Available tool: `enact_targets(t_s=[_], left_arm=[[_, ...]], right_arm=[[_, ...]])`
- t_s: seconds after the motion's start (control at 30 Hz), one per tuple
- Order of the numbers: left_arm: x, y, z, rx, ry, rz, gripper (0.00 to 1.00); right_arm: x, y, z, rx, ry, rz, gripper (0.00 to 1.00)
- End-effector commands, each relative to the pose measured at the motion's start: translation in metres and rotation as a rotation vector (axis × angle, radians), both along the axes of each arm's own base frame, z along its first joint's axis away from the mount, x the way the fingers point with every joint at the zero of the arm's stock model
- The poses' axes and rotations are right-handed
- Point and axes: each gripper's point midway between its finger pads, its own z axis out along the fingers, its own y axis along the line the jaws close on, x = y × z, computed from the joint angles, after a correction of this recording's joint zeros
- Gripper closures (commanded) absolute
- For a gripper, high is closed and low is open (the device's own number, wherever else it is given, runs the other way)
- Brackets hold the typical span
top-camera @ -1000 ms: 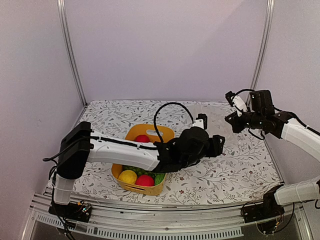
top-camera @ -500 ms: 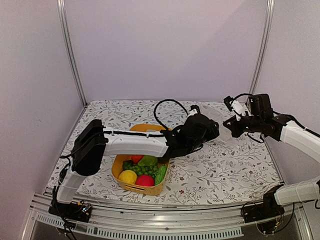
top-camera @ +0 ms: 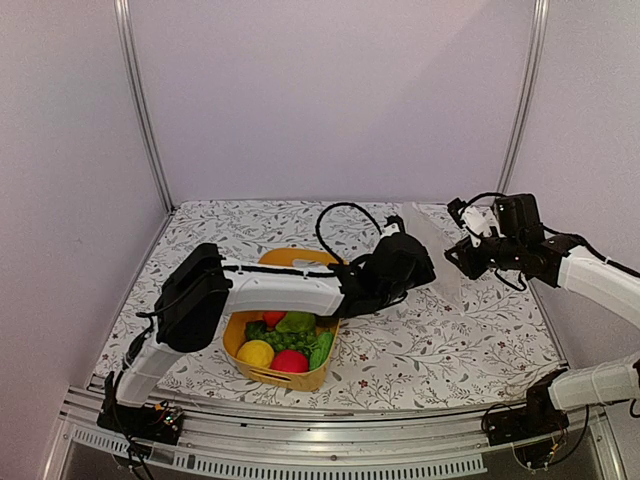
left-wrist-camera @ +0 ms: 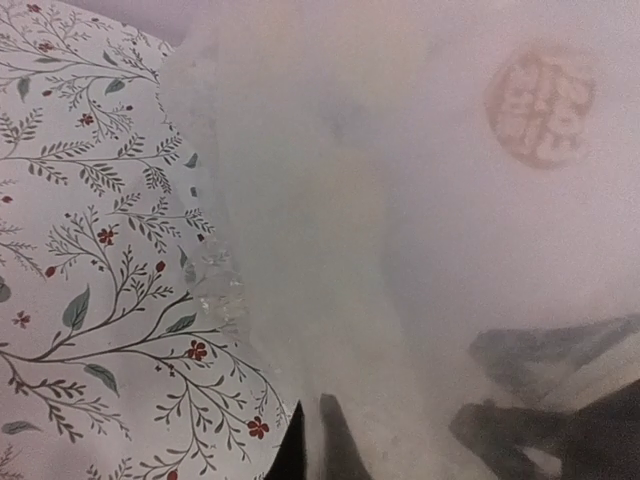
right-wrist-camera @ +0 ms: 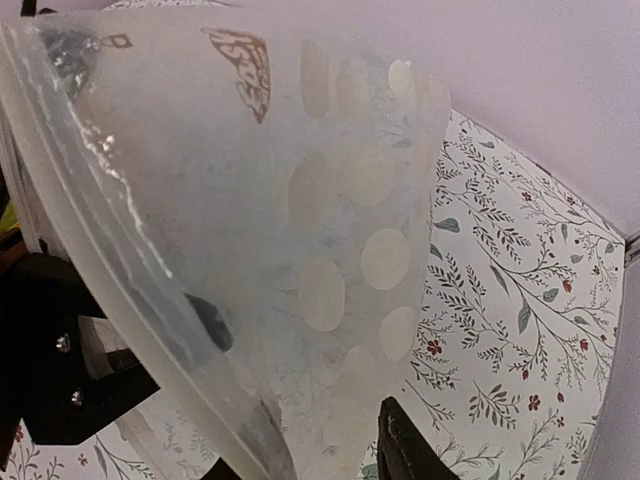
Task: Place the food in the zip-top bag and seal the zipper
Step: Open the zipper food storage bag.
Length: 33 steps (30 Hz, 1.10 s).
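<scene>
Yellow plastic basket (top-camera: 270, 377) holds toy fruits and greens (top-camera: 290, 342). Clear polka-dotted zip-top bag (right-wrist-camera: 350, 200) hangs lifted, long axis far-to-near. Left gripper (top-camera: 428, 272) is clamped on its edge; right gripper's (top-camera: 458, 262) grip unclear.

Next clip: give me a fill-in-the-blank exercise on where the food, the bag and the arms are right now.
1. The food lies in the yellow ____.
2. The zip-top bag is printed with white ____.
3. The arm stretching over the food to the bag is the robot's ____ one.
Missing words: basket; dots; left.
</scene>
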Motion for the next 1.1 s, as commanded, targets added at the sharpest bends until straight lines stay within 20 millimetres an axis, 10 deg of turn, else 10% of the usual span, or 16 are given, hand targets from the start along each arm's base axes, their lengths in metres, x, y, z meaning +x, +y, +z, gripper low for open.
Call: enact_targets(t_s=[0.0, 0.17, 0.37, 0.5, 0.77, 1.07], left_arm=[[-0.020, -0.007, 0.043, -0.042, -0.077, -0.053, 1.00], [-0.019, 0.002, 0.036, -0.037, -0.065, -0.019, 1.00], [-0.008, 0.019, 0.009, -0.029, 0.018, 0.057, 1.00], [-0.013, 0.003, 0.030, -0.070, -0.062, -0.033, 0.96], [-0.082, -0.032, 0.109, -0.074, -0.408, -0.428, 0.30], [-0.123, 0.093, 0.073, 0.227, -0.342, -0.409, 0.26]], right_arm=[[0.011, -0.007, -0.003, -0.042, -0.019, -0.047, 0.67], [0.021, -0.022, 0.018, -0.079, -0.086, -0.134, 1.00], [0.028, -0.059, 0.060, -0.147, -0.241, -0.314, 1.00], [0.028, -0.065, 0.057, -0.179, -0.247, -0.332, 1.00], [0.043, -0.076, 0.042, -0.196, -0.203, -0.361, 1.00], [0.074, -0.130, 0.081, -0.221, -0.268, -0.491, 1.00]])
